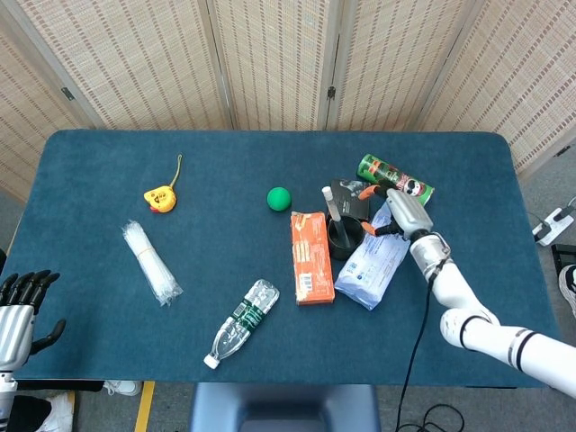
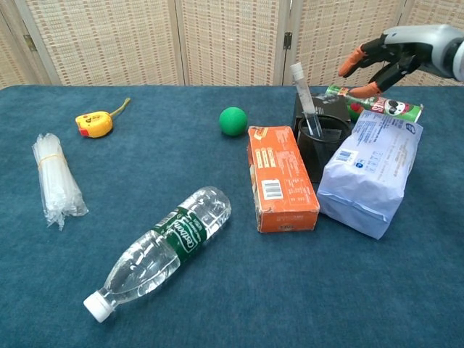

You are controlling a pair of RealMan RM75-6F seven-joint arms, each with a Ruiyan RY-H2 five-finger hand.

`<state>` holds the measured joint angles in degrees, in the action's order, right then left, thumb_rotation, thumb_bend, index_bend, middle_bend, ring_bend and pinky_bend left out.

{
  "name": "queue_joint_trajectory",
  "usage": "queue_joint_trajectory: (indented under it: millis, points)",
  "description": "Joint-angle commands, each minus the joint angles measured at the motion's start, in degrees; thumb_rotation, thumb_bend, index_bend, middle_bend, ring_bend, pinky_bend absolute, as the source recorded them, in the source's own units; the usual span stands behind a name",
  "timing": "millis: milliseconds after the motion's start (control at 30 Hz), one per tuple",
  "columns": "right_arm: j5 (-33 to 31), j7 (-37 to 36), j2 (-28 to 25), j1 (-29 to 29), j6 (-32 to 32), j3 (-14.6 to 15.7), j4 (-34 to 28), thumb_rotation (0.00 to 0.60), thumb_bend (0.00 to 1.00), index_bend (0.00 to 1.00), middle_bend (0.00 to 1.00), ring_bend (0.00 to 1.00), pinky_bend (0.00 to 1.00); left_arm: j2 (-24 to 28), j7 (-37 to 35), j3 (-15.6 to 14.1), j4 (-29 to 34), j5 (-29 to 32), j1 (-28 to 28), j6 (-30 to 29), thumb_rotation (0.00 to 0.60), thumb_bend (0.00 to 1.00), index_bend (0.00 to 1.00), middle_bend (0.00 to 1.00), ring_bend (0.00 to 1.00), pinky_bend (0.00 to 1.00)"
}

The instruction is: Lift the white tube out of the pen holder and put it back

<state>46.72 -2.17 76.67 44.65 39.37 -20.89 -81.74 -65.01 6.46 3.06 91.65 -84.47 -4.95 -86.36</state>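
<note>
Fingers (image 2: 353, 61) spread beside white tube (image 2: 303, 98)

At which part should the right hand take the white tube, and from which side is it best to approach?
Probably the white tube is best pinched at its capped top, approached from the right. Only that part sticks out of the black pen holder, leaning left; the orange box and white bag crowd the holder. The right hand hovers open nearby.

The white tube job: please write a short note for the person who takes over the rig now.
Right hand: open, holds nothing, in the air right of the tube's top.
Left hand: open, at the near left table edge.
White tube: leaning in the black pen holder, between the orange box and the white bag.
Done: nothing gripped yet.
Left: grip tube, lift out, put back.
</note>
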Motion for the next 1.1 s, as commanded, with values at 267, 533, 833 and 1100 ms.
queue_joint_trajectory:
  millis: [267,533,833,1100]
  points:
    - [-4.4,1.6,4.6,5.5,-3.0,0.6,5.3,0.600,0.34,0.34,0.19,0.03,0.17,0.2,-0.2,-0.1,-0.2,0.3,0.2,0.1,0.600,0.33,0.20,0.19,0.15,0.12]
    - [-7.9,3.1,6.0,8.2,-4.1,1.7,8.4,0.600,0.34,0.35,0.19,0.03,0.17,0.1,-0.4,-0.2,-0.4,0.6,0.3,0.6,0.600,0.33,0.21,0.19,0.15,0.12]
    - [-8.8,2.8,7.4,9.8,-5.2,2.2,10.2,0.600,0.34,0.38,0.19,0.03,0.17,0.2,-0.6,-0.1,-0.6,0.9,0.3,0.9,0.600,0.33,0.21,0.18,0.15,0.12]
    - [-8.3,1.5,7.4,9.6,-5.0,2.2,10.4,0.600,0.35,0.41,0.20,0.03,0.17,0.0,-0.8,0.0,-1.0,1.0,0.2,1.1,0.600,0.33,0.20,0.18,0.14,0.12]
